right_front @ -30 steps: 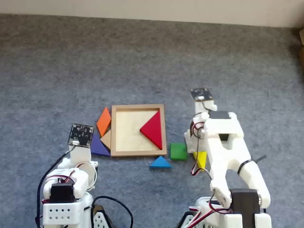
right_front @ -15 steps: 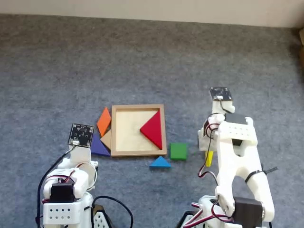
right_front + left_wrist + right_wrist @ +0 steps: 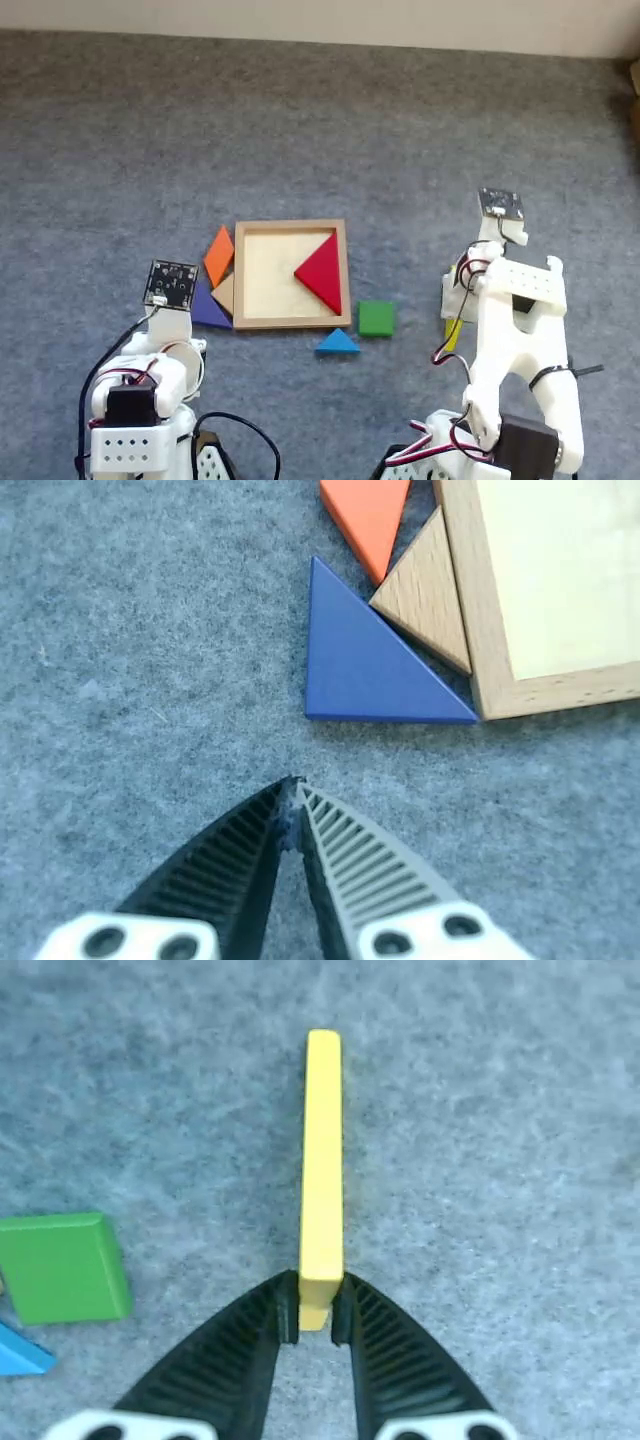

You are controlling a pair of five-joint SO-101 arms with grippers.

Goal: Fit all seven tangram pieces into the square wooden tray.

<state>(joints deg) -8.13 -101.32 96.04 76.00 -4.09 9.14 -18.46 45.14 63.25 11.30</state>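
Note:
The square wooden tray (image 3: 243, 232) lies mid-table with a red triangle (image 3: 321, 272) inside at its right. An orange piece (image 3: 218, 255), a plain wooden triangle (image 3: 224, 292) and a dark blue triangle (image 3: 209, 310) lie against its left side. A green square (image 3: 376, 318) and a light blue triangle (image 3: 338, 342) lie below its lower right corner. My right gripper (image 3: 314, 1328) is shut on the edge of a yellow piece (image 3: 322, 1155), held on edge right of the green square (image 3: 60, 1265). My left gripper (image 3: 292, 805) is shut and empty, just short of the dark blue triangle (image 3: 365, 660).
Grey carpet covers the table. The right arm (image 3: 515, 320) stands well right of the tray, the left arm (image 3: 160, 350) near the front left. Open carpet stretches behind the tray and at the far right.
The right arm has swung to the right, away from the tray, carrying the yellow piece with it. The left arm has stayed still.

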